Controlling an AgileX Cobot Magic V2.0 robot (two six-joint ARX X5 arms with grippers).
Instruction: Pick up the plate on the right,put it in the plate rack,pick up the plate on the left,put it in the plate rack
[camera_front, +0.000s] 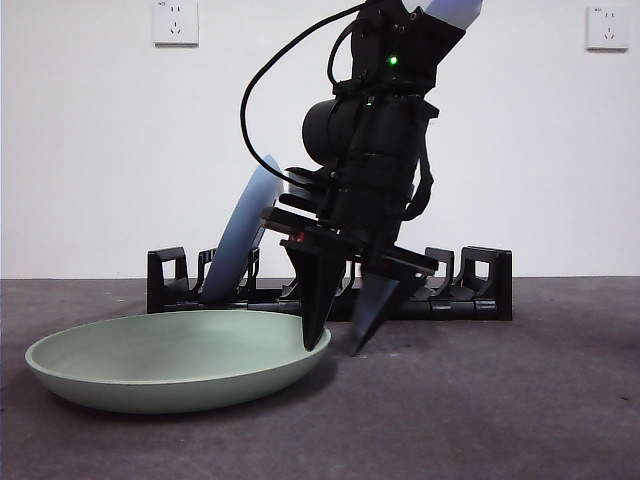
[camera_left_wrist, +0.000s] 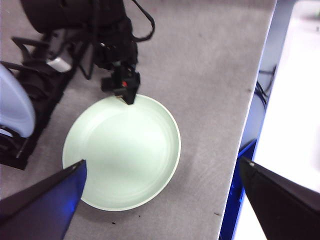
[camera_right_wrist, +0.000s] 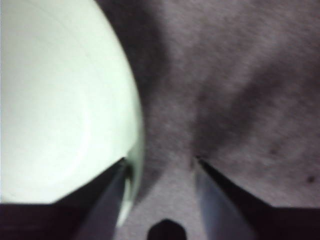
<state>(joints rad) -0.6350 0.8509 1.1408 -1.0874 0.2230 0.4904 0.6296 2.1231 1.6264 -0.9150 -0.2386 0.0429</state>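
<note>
A pale green plate (camera_front: 160, 365) (camera_left_wrist: 122, 150) (camera_right_wrist: 55, 100) lies flat on the grey table, at the left of the front view. My right gripper (camera_front: 337, 347) (camera_left_wrist: 129, 97) (camera_right_wrist: 160, 161) is open and lowered over the plate's right rim. One jaw sits inside the plate and the other outside on the table. A light blue plate (camera_front: 245, 225) (camera_left_wrist: 15, 100) stands tilted in the black plate rack (camera_front: 480, 280) (camera_left_wrist: 35, 80) behind. My left gripper (camera_left_wrist: 161, 161) hangs open high above the green plate, holding nothing.
The rack runs along the back of the table, in front of a white wall with two sockets (camera_front: 175, 22). In the left wrist view the table edge (camera_left_wrist: 255, 100) drops off beyond the green plate.
</note>
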